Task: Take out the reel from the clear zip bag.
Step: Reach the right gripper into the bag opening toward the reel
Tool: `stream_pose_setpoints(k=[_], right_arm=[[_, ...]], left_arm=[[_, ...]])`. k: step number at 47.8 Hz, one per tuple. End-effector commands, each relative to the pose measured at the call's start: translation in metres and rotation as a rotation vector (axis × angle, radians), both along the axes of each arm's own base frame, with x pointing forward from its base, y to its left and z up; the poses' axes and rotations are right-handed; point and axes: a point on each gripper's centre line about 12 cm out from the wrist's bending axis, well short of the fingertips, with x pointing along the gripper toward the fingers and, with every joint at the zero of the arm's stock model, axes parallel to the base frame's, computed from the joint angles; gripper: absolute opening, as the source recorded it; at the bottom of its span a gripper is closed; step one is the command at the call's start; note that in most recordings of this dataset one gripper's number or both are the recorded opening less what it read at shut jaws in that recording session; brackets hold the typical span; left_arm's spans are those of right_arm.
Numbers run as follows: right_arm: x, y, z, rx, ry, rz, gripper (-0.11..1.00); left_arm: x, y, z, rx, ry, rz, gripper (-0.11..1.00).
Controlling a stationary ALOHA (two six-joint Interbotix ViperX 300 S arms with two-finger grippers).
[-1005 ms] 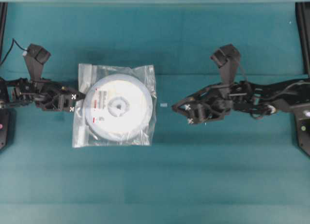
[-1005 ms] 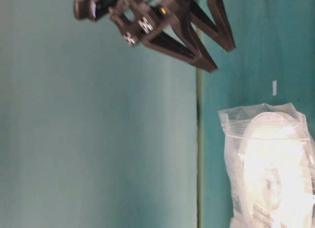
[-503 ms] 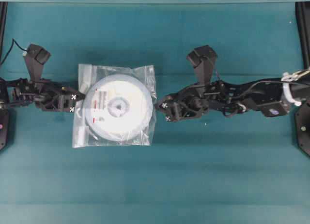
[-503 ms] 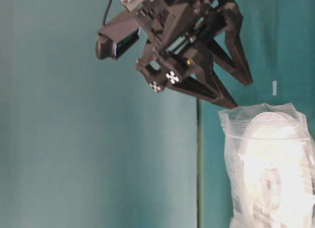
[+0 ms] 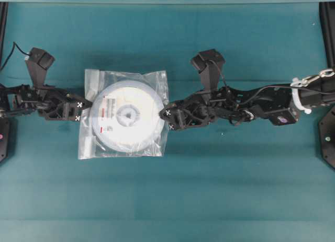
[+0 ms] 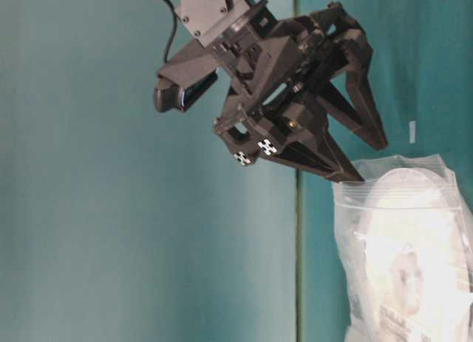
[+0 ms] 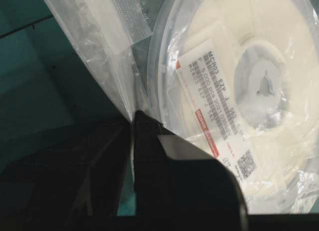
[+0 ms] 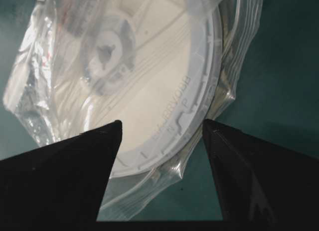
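1. The reel (image 5: 127,114) lies flat inside the clear zip bag (image 5: 158,80), near the middle of the teal counter (image 5: 220,189), its grey hub facing up.
2. A white label (image 7: 217,106) with a red stripe and printed codes sits on the reel's face, on the side toward the left hand.
3. The bag is crinkled and a little larger than the reel; its zip runs along the edge nearest the right hand.
4. The left hand (image 5: 84,105) is clenched on the edge of the bag away from the zip, the plastic pinched between its fingers (image 7: 149,128).
5. The right hand (image 5: 165,116) is at the opposite edge of the bag, its jaws spread wide with the rim of the bagged reel between them; it grasps nothing, and I cannot tell whether its tips touch the plastic.
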Motion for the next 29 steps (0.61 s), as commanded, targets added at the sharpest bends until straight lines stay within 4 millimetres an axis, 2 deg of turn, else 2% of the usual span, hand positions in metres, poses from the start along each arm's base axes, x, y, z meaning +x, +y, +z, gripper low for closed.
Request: stream_pose_setpoints(k=[1, 29], right_arm=[[0.007, -0.002, 0.004, 0.009, -0.021, -0.014, 0.82], [0.018, -0.005, -0.01, 0.03, -0.004, -0.041, 0.82]], left_arm=[[-0.001, 0.0, -0.001, -0.002, 0.009, 0.002, -0.08], [0.0, 0.001, -0.001, -0.002, 0.009, 0.002, -0.08]])
